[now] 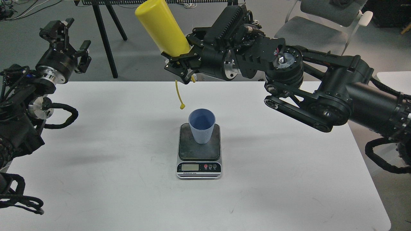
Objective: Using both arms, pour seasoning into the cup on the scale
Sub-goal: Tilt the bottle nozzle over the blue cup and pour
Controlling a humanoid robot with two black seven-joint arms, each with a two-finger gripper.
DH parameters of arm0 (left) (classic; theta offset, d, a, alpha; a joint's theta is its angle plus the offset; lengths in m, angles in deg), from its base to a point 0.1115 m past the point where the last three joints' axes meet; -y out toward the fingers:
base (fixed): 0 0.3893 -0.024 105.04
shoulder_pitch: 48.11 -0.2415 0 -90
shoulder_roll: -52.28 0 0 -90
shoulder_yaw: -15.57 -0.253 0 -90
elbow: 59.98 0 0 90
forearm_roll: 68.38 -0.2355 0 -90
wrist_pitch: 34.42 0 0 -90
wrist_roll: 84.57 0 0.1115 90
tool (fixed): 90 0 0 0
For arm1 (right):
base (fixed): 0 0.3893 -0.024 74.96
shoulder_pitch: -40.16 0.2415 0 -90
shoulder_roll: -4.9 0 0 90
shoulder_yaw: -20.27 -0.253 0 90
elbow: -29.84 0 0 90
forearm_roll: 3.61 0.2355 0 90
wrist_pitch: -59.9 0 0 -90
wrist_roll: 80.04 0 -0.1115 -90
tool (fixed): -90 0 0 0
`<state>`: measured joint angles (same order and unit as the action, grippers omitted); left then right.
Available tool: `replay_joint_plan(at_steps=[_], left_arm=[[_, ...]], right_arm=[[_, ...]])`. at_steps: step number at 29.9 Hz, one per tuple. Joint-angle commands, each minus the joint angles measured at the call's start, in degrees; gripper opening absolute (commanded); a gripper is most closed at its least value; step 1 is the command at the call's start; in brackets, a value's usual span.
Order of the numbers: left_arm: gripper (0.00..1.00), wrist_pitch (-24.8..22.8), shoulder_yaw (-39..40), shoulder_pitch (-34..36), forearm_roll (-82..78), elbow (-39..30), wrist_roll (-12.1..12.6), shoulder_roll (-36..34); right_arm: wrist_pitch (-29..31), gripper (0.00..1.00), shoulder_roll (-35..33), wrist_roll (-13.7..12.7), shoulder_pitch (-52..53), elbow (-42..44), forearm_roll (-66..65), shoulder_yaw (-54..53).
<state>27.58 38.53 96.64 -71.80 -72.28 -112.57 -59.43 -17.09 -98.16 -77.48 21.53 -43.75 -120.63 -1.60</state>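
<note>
A light blue ribbed cup [202,126] stands upright on the dark platform of a small kitchen scale [199,157] in the middle of the white table. My right gripper [179,65] is shut on the yellow seasoning bottle [162,28] near its nozzle end. The bottle is upside down, tilted with its base up and to the left, behind and above the cup. Its nozzle tip is mostly hidden by the fingers. Its thin yellow cap strap [179,95] hangs down just left of the cup's rim. My left gripper [65,40] is open and empty, raised at the far left.
The white table [96,160] holds only the scale and cup. Black tripod legs [104,38] stand behind the table at left. A grey chair [318,19] stands at the back right. A second white surface [395,80] shows at the right edge.
</note>
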Motion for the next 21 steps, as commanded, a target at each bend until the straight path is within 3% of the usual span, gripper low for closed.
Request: replay_joint_plan(at_steps=[1,12,21], left_arm=[[0.79,0.0,0.2,0.0,0.0,0.0,0.0,0.0],[0.79,0.0,0.1,0.0,-0.1,0.0,0.0,-0.2],[0.79,0.0,0.0,0.0,-0.1,0.0,0.0,-0.4]], right_arm=[[0.1,0.5,-0.6,0.1,-0.3,-1.0,-0.9,0.2],[0.0,0.5,-6.1,0.4,-3.7,-4.4,-1.2,2.2],[-1.7,0.5,-6.5,0.6,-10.4,-4.4,-5.9,2.2]])
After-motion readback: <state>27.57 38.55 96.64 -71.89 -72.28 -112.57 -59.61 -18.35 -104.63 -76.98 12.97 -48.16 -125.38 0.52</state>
